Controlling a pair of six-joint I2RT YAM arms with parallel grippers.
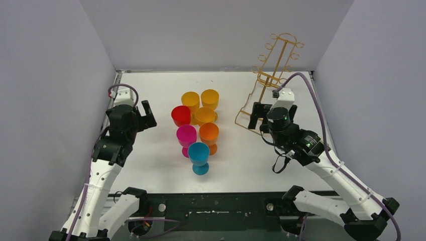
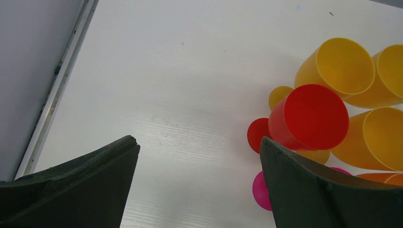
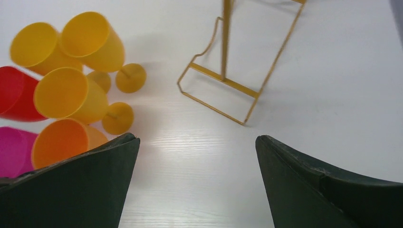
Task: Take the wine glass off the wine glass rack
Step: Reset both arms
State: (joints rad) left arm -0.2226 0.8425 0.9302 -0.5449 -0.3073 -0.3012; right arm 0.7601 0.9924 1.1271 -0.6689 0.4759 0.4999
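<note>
Seven plastic wine glasses (image 1: pixel 205 116) stand clustered at the middle of the table (image 1: pixel 150 85), well apart from the gold wine glass rack (image 3: pixel 225 42), which is upright near the far right corner. We see the right gripper (image 3: pixel 197 156) near the rack's base and the left gripper (image 2: pixel 199 161) both gaping wide, holding nothing.

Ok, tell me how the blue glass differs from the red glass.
Colour: the blue glass is light blue, the red glass red. Place: the blue glass stands at the cluster's front, nearest the arm bases; the red glass stands farther back, on the cluster's left edge. Both are stemmed and stand upright on the table.
</note>
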